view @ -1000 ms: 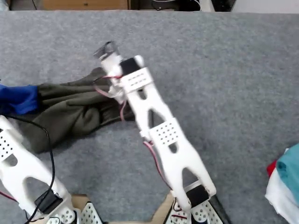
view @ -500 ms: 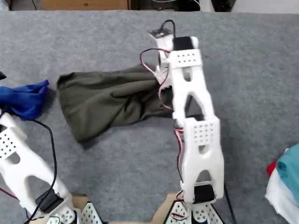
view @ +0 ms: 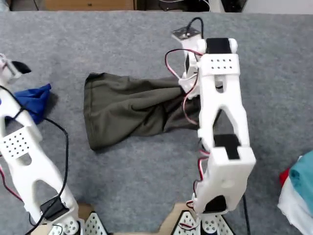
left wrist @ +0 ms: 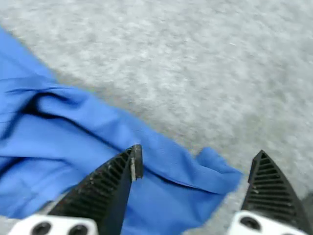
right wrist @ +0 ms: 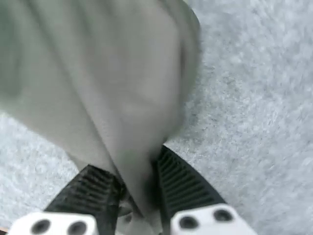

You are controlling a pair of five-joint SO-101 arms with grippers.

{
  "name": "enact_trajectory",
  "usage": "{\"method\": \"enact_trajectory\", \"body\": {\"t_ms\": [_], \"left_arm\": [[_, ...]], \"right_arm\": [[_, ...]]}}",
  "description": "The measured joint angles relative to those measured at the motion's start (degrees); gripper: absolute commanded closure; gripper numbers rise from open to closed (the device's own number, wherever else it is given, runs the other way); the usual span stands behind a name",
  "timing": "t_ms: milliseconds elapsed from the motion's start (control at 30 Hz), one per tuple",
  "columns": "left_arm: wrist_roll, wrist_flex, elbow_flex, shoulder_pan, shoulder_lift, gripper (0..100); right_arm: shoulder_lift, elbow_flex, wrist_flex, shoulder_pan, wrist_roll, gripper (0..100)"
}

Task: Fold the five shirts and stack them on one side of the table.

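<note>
Since a second ago, we see the white left arm (view: 22, 147) has stretched farther along the left edge of the grey felt-covered table (view: 122, 39), while the right one has swung well to the right and dragged a shirt along with it. At the far left lies the crumpled blue fabric shirt (view: 35, 100), bunched near the table's edge. The left gripper (left wrist: 198, 156) hangs just above it with its black ribbed fingers spread wide, and in the left wrist view we see a corner of the blue cloth between them; we cannot tell whether either finger touches it. To the right, now well apart from the blue one, the olive-green fabric shirt (view: 127, 110) lies stretched across the middle of the table, broad and flat at its left end and gathered into folds toward its right end. That gathered end runs under the white right arm (view: 222, 112), where the right gripper (right wrist: 142, 171) is clamped on a pinch of the olive cloth, its fingers pressed together around the fabric. At the far right edge of the table we make out a pile of white, teal and red clothes (view: 299, 188), partly cut off by the frame.
</note>
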Motion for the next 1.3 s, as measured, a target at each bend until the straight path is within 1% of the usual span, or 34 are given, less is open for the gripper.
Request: {"method": "enact_trajectory", "body": {"t_ms": [100, 167, 433, 567, 667, 833, 933, 1033, 1167, 1300], "left_arm": [[0.00, 0.00, 2.99, 2.90, -0.35, 65], [0.00, 0.00, 4.31, 4.22, -0.44, 65], [-0.97, 0.00, 4.75, 5.71, -0.44, 66], [-0.70, 0.00, 4.92, 8.97, -0.44, 65], [1.76, 0.00, 4.92, 13.36, -0.44, 65], [5.71, 0.00, 4.92, 21.89, -0.44, 66], [8.00, 0.00, 5.36, 25.23, -0.44, 66], [9.05, 0.00, 8.79, 28.31, -0.44, 66], [9.14, 0.00, 14.07, 29.63, -0.44, 67], [10.11, 0.00, 15.91, 28.66, -0.44, 76]], "right_arm": [[-2.64, 1.14, 0.00, -2.73, 0.35, 68.7], [-3.78, 1.76, 0.00, -2.99, 0.09, 63.3], [-13.45, 4.92, 0.09, -4.57, -0.26, 64.6], [-16.00, 4.66, -0.09, -5.01, -0.26, 64.6], [-15.12, 2.99, -2.99, -5.01, -0.26, 64.6], [-5.54, -2.81, -8.70, -5.01, -0.26, 64.6], [2.11, -7.82, -9.67, -4.92, -0.26, 64.6], [10.11, -13.63, -11.34, -3.52, -0.26, 64.6], [21.19, -22.59, -13.80, -0.62, -0.26, 64.6], [30.33, -33.32, -13.89, 2.02, -0.26, 64.6]]}}
